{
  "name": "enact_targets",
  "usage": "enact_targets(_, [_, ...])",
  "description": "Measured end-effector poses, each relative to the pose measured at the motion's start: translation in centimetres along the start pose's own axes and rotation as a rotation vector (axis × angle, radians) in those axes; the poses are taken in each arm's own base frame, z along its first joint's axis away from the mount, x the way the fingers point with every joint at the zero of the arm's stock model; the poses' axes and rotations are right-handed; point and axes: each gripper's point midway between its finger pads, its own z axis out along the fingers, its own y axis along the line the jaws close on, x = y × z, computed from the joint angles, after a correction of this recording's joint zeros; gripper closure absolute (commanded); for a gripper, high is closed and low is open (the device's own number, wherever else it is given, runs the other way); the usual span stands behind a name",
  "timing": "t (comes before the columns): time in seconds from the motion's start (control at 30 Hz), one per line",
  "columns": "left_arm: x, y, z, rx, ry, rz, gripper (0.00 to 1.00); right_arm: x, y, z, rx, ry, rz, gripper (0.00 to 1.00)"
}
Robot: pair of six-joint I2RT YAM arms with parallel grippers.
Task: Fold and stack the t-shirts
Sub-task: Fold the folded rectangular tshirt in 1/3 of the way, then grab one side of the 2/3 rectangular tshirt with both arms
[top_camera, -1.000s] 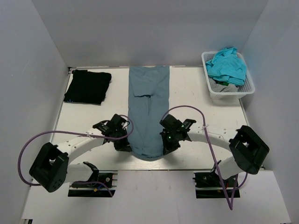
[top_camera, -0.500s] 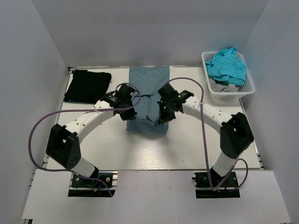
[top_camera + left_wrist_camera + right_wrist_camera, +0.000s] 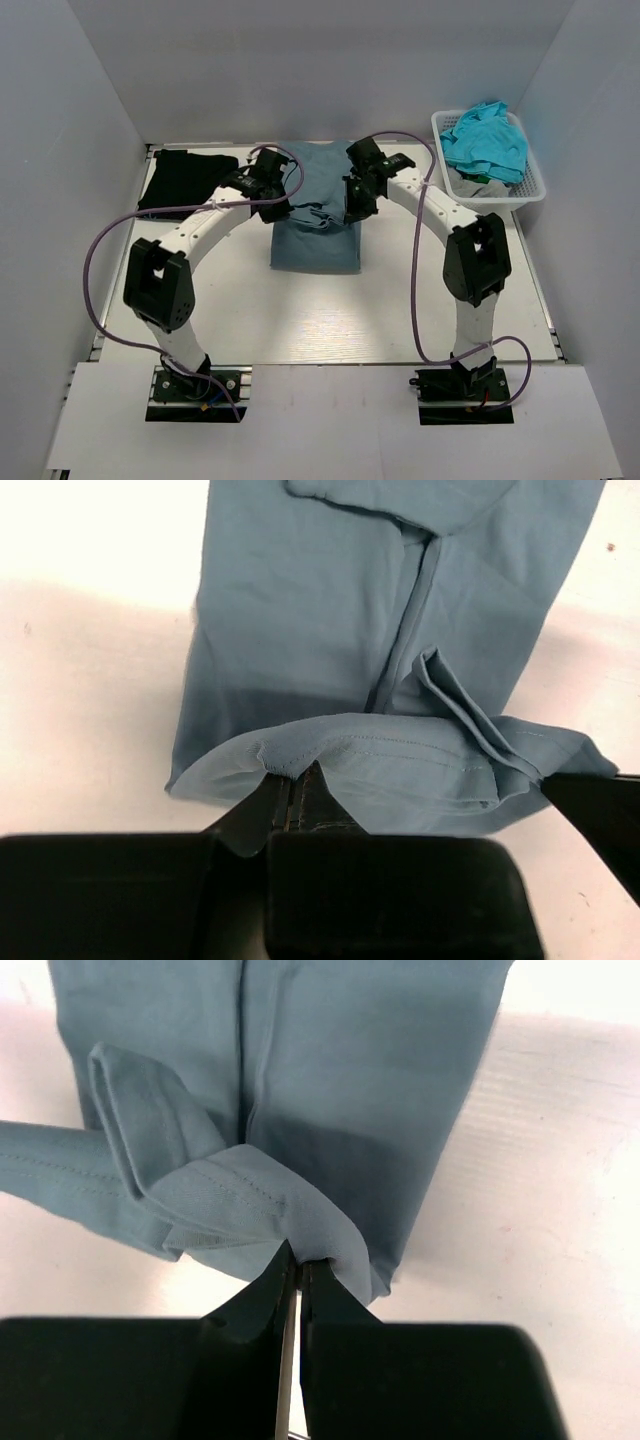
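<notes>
Both arms have swept from the near edge of the tabletop (image 3: 300, 320) toward its far edge, carrying the near end of the slate-blue t-shirt (image 3: 315, 248) with them. The long strip seen a second ago is now doubled over itself into a shorter rectangle in the middle of the far half. The left gripper (image 3: 280, 205) is clenched on the lifted hem at the shirt's left side; the left wrist view shows its fingers pinching a bunched edge of cloth. The right gripper (image 3: 356, 208) is clenched on the same hem at the right side, with stitching visible just above its closed tips. Between the two grippers the hem sags and wrinkles above the lower layer. A folded black t-shirt (image 3: 187, 185) lies at the far left corner. Turquoise t-shirts (image 3: 485, 140) are heaped in the white basket (image 3: 480, 205) at the far right corner.
</notes>
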Motion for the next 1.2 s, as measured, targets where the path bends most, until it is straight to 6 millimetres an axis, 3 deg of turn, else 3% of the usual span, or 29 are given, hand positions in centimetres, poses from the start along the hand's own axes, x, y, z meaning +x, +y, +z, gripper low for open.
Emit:
enact_targets(0.23, [-0.5, -0.4, 3.9, -0.022, 0.023, 0.018, 1.0, -0.6, -1.7, 2.4, 0.024, 0.038, 0.035, 1.0])
enact_targets(0.37, [-1.0, 0.1, 6.4, -0.049, 0.037, 0.005, 1.0, -1.9, -2.2, 3.9, 0.021, 0.04, 0.055, 1.0])
enact_targets(0.4, [-1.1, 0.5, 7.0, -0.06, 0.046, -0.001, 0.95, -2.2, -2.4, 4.5, 0.019, 0.042, 0.061, 0.95])
enact_targets(0.43, [-1.2, 0.8, 7.6, -0.073, 0.06, -0.007, 0.75, -2.5, -2.6, 5.0, 0.016, 0.047, 0.069, 0.88])
enact_targets(0.5, [-2.1, 1.2, 8.7, -0.091, 0.073, -0.018, 0.36, -3.3, -2.7, 6.0, -0.002, 0.053, 0.091, 0.29])
enact_targets(0.53, [-2.7, 1.2, 9.3, -0.092, 0.072, -0.024, 0.11, -3.8, -2.7, 6.6, -0.013, 0.053, 0.103, 0.11])
enact_targets(0.57, [-3.6, 1.1, 9.9, -0.091, 0.068, -0.037, 0.02, -4.2, -2.8, 6.9, -0.025, 0.055, 0.115, 0.1])
enact_targets(0.6, [-4.6, 0.9, 10.4, -0.087, 0.066, -0.058, 0.0, -4.7, -2.9, 7.3, -0.039, 0.051, 0.122, 0.1])
enact_targets(0.73, [-9.4, -0.1, 11.4, -0.034, 0.009, -0.098, 0.0, -7.4, -3.6, 7.2, -0.103, -0.006, 0.178, 0.1])
enact_targets(0.9, [-13.0, 0.0, 9.6, 0.019, -0.049, -0.115, 0.0, -11.1, -4.5, 5.6, -0.19, -0.119, 0.208, 0.1])
enact_targets(0.97, [-12.1, 0.8, 8.5, 0.025, -0.04, -0.113, 0.0, -10.1, -5.1, 4.3, -0.198, -0.116, 0.214, 0.1])
enact_targets(1.0, [-10.6, 1.6, 7.7, 0.017, -0.011, -0.108, 0.0, -9.1, -5.2, 3.8, -0.205, -0.116, 0.207, 0.1])
enact_targets(1.2, [1.7, 5.7, 3.8, 0.022, 0.185, -0.077, 0.0, 2.9, -5.5, 1.1, -0.214, 0.033, 0.199, 0.1])
